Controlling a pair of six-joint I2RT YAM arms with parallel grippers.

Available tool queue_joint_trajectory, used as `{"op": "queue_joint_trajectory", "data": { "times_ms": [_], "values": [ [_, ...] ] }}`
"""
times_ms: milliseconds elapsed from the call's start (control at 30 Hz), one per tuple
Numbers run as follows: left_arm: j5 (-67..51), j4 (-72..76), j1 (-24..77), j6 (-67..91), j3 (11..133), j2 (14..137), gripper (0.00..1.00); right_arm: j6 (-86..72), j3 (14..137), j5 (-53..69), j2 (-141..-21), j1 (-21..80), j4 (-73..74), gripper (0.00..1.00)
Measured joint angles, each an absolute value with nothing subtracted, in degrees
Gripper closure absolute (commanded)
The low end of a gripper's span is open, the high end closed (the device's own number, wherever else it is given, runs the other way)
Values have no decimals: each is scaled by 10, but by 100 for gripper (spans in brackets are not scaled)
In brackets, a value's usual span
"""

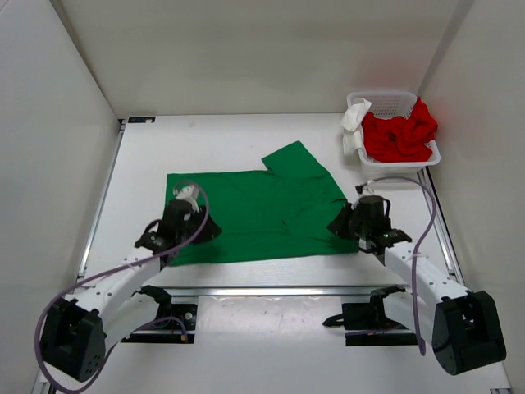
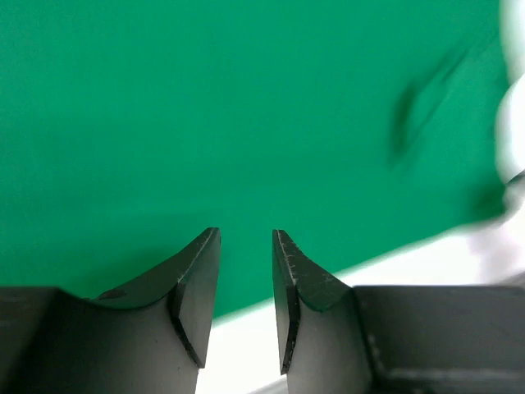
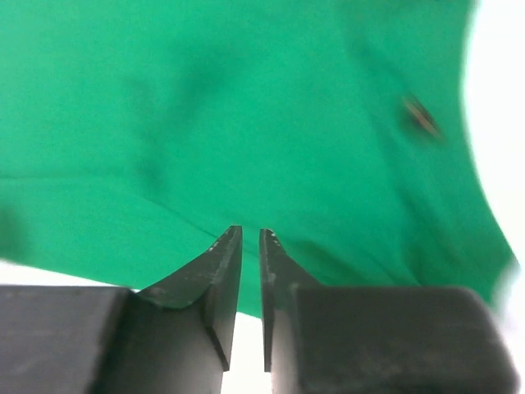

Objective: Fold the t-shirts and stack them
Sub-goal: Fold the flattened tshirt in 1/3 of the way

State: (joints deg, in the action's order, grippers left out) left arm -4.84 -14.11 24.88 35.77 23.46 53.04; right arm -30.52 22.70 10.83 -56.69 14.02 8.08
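Observation:
The green t-shirt [image 1: 262, 205] lies spread flat on the table, with one sleeve pointing toward the back. It fills the left wrist view [image 2: 246, 107] and the right wrist view [image 3: 205, 107]. My left gripper [image 1: 210, 229] [image 2: 246, 238] is low over the shirt's near left edge, open and empty. My right gripper [image 1: 335, 225] [image 3: 250, 234] is at the shirt's near right corner, its jaws a narrow gap apart with nothing between them. The red t-shirt [image 1: 399, 135] is bunched in the basket. The white t-shirt [image 1: 354, 123] hangs over the basket's left rim.
The white mesh basket [image 1: 394, 98] stands at the back right corner. White walls close in the back and both sides. A metal rail [image 1: 271, 290] runs along the near edge between the arm bases.

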Motion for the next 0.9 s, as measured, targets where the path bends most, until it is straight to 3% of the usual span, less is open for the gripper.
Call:
{"op": "queue_joint_trajectory", "data": {
  "times_ms": [167, 267, 400, 600, 900],
  "values": [
    [-80, -78, 116, 354, 364, 640, 58, -286, 331, 122, -643, 230, 25, 85],
    [-70, -80, 70, 345, 435, 745, 65, -274, 376, 138, -719, 291, -10, 84],
    [-58, -86, 27, 336, 546, 888, 62, -267, 381, 162, -775, 329, -26, 85],
    [-11, -128, -21, 310, 728, 1057, 63, -256, 375, 182, -820, 349, -41, 84],
    [47, -200, -75, 276, 843, 1190, 57, -253, 342, 209, -820, 347, -72, 85]
  ]
}}
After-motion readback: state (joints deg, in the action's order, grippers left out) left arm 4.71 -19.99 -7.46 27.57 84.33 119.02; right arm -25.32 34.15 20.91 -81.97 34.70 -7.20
